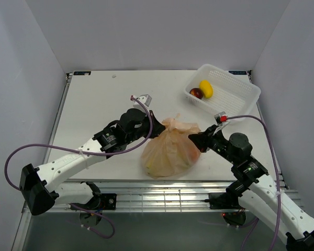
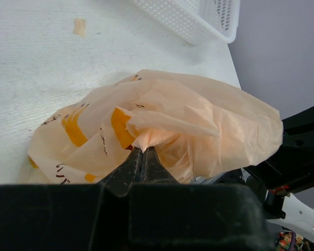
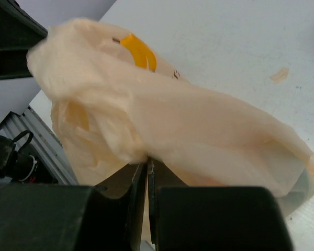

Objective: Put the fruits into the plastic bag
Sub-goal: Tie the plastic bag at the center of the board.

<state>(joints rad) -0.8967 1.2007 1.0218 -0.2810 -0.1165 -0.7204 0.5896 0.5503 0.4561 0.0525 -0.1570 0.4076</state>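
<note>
The translucent peach-orange plastic bag [image 1: 170,151], printed with yellow-orange patches and dark lettering, sits bulging on the white table [image 1: 99,104], its gathered top pulled up between the two arms. Dim yellow and orange tints show through its film (which fruits they are cannot be told). The black left gripper [image 1: 158,128] meets the bag at its upper left edge; in the left wrist view its fingers are pressed together on a pinched fold of the bag [image 2: 199,120], tips at the crease [image 2: 142,154]. The black right gripper [image 1: 197,139] meets the bag at its upper right edge; in the right wrist view its fingers stand nearly closed with the bag's [image 3: 188,125] film bunched at their tips [image 3: 147,163], clamped on it. Beyond the bag and to its right, well apart, stands a white rectangular lattice-walled plastic basket [image 1: 247,99] holding a yellow oval fruit [image 1: 205,88] and, touching it, a dark-red round fruit [image 1: 196,93]
</note>
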